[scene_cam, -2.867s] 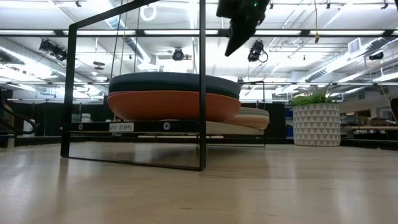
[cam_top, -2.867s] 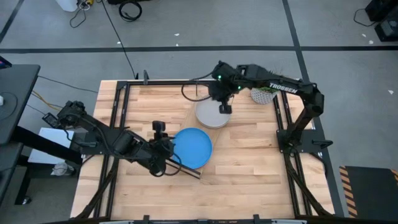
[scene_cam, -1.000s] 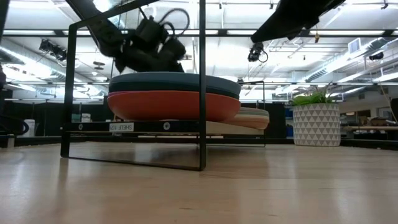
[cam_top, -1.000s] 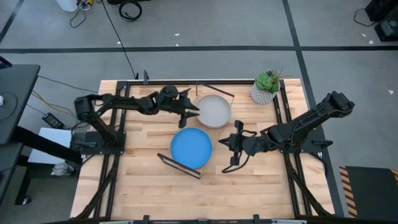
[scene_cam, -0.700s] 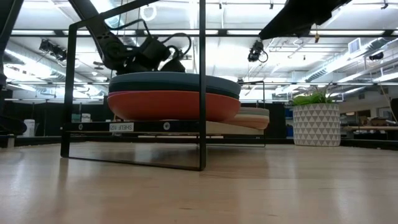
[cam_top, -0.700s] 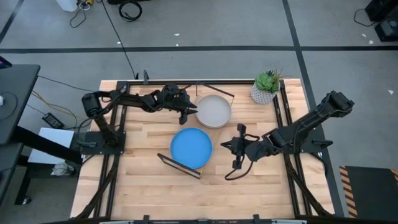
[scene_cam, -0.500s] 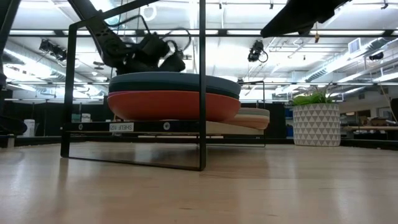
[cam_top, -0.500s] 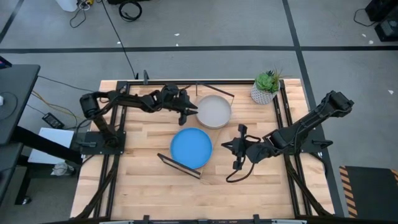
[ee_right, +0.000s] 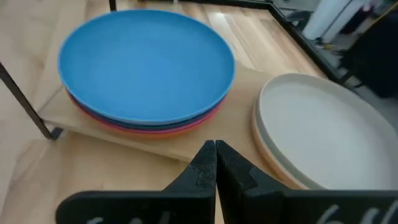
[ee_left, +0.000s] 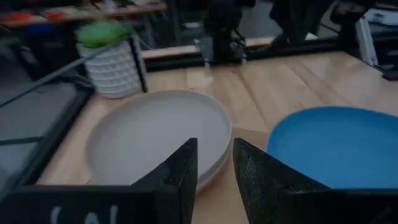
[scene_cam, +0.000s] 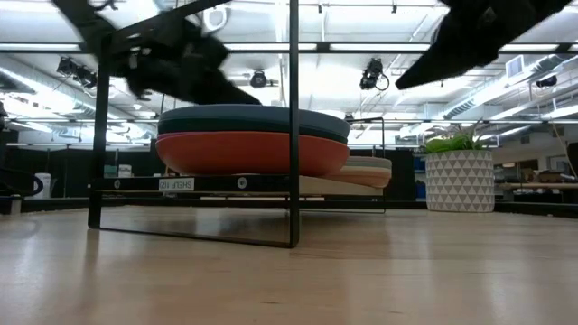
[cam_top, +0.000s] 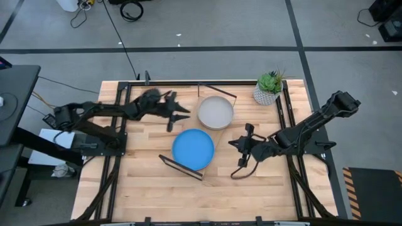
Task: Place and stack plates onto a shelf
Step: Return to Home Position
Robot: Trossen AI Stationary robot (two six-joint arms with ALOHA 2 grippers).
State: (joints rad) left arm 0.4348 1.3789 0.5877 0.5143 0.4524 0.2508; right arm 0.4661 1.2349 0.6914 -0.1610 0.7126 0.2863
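On the shelf point(ee_right: 149, 144), the bright blue plate point(cam_top: 193, 149) topped one stack and the grey plate point(cam_top: 215, 112) the other. Left pincer point(ee_left: 214, 163) hung near the grey plate, slightly released, empty; right pincer point(ee_right: 215, 150), clenched, hung above the surface point(cam_top: 144, 188) beside the shelf.

the near strip of the table point(cam_top: 251, 201) lies bare, open to a pass from either side. in the middle the shelf point(ee_right: 239, 93) blocks the way with its blue-topped stack point(cam_top: 193, 149), grey-topped stack point(cam_top: 215, 112) and upright wire end frames point(scene_cam: 293, 126); a potted plant point(cam_top: 268, 89) fills the far right corner of the table.
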